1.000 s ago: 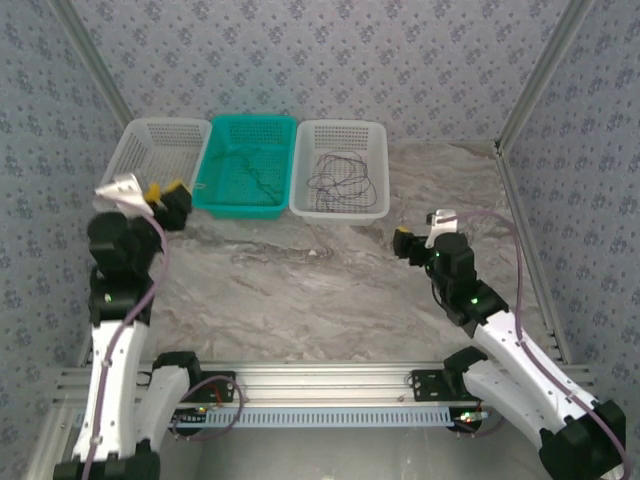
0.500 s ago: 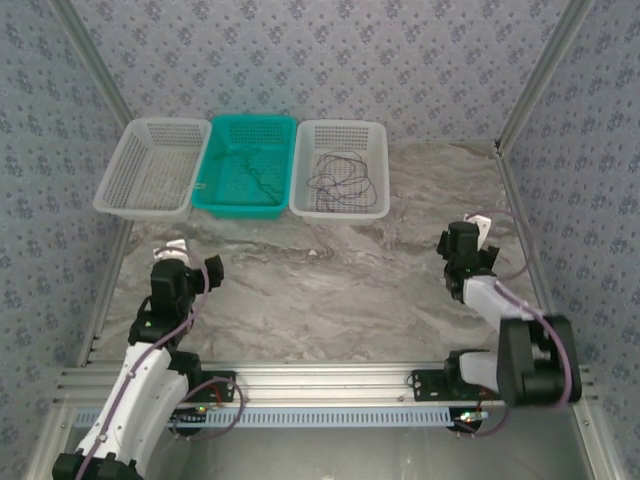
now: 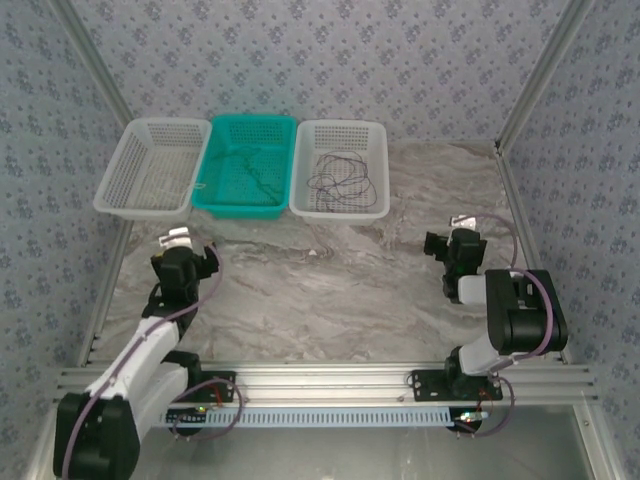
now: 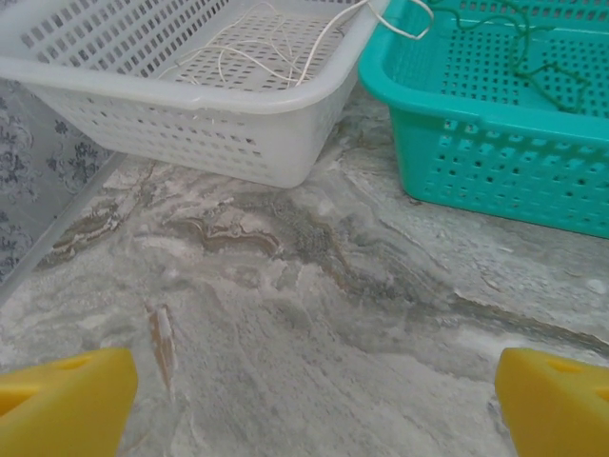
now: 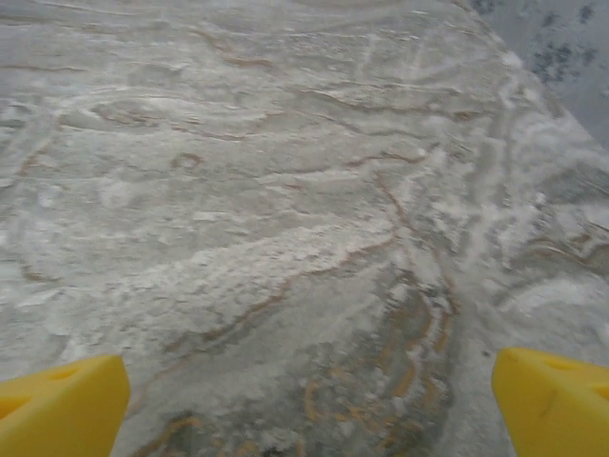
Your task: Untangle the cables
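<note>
A tangle of dark cables lies in the right white basket. A green cable lies in the teal basket, and a pale thin cable rests in the left white basket, one loop of it draped over the rim towards the teal one. My left gripper sits low over the table in front of the left basket; its yellow fingertips stand wide apart with bare table between them. My right gripper hovers low at the right, its fingertips also spread over bare marble.
The three baskets stand side by side at the back of the marble table. A metal frame post and patterned walls close in both sides. The table's right edge runs close beside the right gripper.
The left arm has come down and back from the left basket to the table. The right arm has folded back low at the right, its gripper pointing towards the back of the table.
</note>
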`<state>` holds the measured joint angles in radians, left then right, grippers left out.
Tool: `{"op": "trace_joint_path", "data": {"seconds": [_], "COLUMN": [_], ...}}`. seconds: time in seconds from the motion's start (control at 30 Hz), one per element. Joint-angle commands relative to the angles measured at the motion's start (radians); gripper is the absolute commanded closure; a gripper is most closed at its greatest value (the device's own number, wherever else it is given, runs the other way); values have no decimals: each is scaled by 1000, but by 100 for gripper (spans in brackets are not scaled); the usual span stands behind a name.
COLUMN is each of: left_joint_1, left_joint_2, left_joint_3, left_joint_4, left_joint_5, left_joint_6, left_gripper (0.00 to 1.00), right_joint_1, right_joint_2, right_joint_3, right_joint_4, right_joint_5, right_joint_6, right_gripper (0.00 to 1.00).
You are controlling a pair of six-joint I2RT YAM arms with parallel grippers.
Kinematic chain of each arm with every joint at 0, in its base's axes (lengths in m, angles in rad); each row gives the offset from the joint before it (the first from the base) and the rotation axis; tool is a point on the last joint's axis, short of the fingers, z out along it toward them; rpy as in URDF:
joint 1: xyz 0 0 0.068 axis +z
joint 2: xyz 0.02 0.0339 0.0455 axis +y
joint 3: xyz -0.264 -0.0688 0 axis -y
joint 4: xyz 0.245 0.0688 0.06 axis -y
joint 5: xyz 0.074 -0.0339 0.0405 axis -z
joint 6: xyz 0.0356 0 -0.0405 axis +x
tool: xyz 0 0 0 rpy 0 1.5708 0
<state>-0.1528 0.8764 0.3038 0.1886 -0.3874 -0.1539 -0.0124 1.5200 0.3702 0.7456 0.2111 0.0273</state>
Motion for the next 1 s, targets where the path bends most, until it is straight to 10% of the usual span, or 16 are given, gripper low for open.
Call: {"op": "trace_joint_path", "data": {"seconds": [0.0,0.33,0.4,0.57,0.97], "left_joint_1": [6,145,194,191,159], "left_joint_2": [164,616,684,651,658], "left_joint_3": [9,132,16,108,107], "left_joint_4": [258,536,851,612,629], "left_joint_5": [-37,222,332,337,296], "left_joint_6": [105,103,92,98,124], "left_gripper": [3,1,0,1,1], "right_joint_1": [14,-13,-14,-14,-13], "right_joint_2": [3,0,0,-1,-1], "right_joint_3": [2,20,20,19,20], "right_joint_4": [97,61,61,60,61], "right_joint_5": [-39,-136,-138,-138,-136], "right_joint_6": [-34,-40,-39,-40,-41], "right_gripper": [0,0,0,0,0]}}
